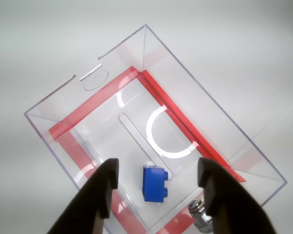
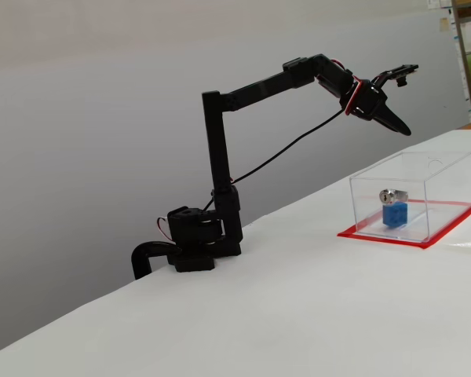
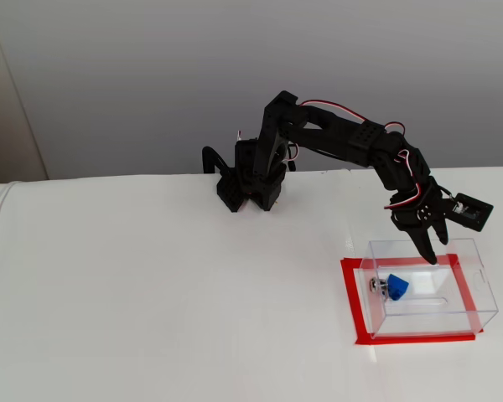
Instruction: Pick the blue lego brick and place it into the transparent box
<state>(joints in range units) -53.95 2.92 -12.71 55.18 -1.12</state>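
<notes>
The blue lego brick (image 1: 155, 183) lies on the floor of the transparent box (image 1: 95, 102), near the wall with the silver lock. My gripper (image 1: 158, 165) hangs open above the box, its two black fingers spread wide on either side of the brick and holding nothing. In a fixed view the brick (image 2: 394, 215) rests inside the box (image 2: 447, 177), with the gripper (image 2: 396, 126) well above the box's top. In another fixed view the gripper (image 3: 436, 251) is over the box's (image 3: 486, 293) far edge, and the brick (image 3: 397, 286) sits inside, left of centre.
A silver lock cylinder (image 1: 200, 214) sits on the box wall beside the brick. The box stands on red tape (image 3: 348, 301) on the white table (image 3: 151, 293). The arm's base (image 3: 251, 180) is at the table's far edge.
</notes>
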